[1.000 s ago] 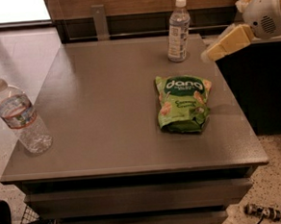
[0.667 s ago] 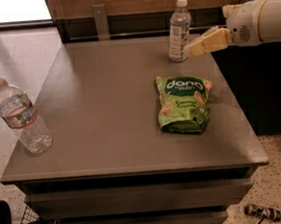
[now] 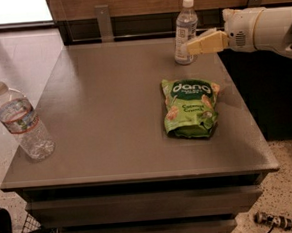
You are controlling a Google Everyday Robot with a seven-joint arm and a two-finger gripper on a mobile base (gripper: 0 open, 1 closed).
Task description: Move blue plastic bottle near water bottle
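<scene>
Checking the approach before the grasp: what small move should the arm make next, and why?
Probably ease the gripper in onto the blue plastic bottle to grasp it: its tip just meets the bottle's lower body at the far edge of the table, and the water bottle stands away at the near-left corner.

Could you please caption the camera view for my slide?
Gripper at the blue plastic bottle at the far edge of the table; water bottle at near left, snack bag at right.
</scene>
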